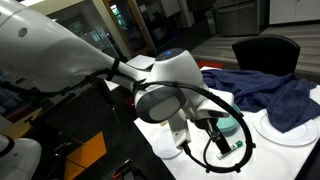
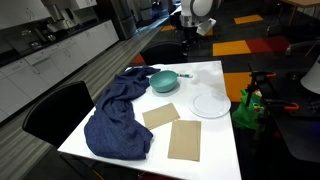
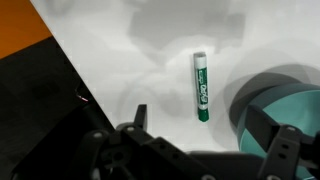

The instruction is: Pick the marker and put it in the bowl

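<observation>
- In the wrist view the gripper [image 3: 200, 128] has its jaws spread wide, with nothing between them.
- The marker [image 3: 201, 88] lies flat on the white table [image 3: 120, 60], toward 12 o'clock from the gripper. It runs from 12 to 6, white end at 12.
- The bowl [image 3: 292, 100] stands at 3 o'clock from the marker, just beside it and not touching.
- In an exterior view a white plate [image 2: 210, 104] sits at 4 o'clock from the bowl, a blue cloth [image 2: 120, 112] at 8 o'clock, and two brown sheets [image 2: 172, 128] toward 6.
</observation>
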`<state>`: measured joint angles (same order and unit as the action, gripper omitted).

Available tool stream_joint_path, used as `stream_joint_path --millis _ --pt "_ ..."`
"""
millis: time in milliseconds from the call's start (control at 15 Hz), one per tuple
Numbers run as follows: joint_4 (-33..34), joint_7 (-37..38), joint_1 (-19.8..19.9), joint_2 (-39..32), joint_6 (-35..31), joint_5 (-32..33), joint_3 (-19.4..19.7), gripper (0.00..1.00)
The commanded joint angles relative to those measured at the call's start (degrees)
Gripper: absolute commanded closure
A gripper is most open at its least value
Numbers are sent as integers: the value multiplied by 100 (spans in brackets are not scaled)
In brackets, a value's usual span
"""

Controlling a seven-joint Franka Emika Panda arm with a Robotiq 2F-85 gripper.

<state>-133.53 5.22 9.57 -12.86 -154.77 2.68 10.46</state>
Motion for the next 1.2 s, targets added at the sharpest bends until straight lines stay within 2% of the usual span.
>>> stream_joint_path --millis 0,200,267,667,1133 --pt "432 79 -53 -622 -97 13 35 0" --pt "733 153 -119 -1086 -14 87 94 0" --pt "462 -17 -54 -773 5 -11 33 0" --pt "526 -18 -58 -898 5 -13 33 0" --pt "892 -100 -39 -1546 -686 -99 -117 0"
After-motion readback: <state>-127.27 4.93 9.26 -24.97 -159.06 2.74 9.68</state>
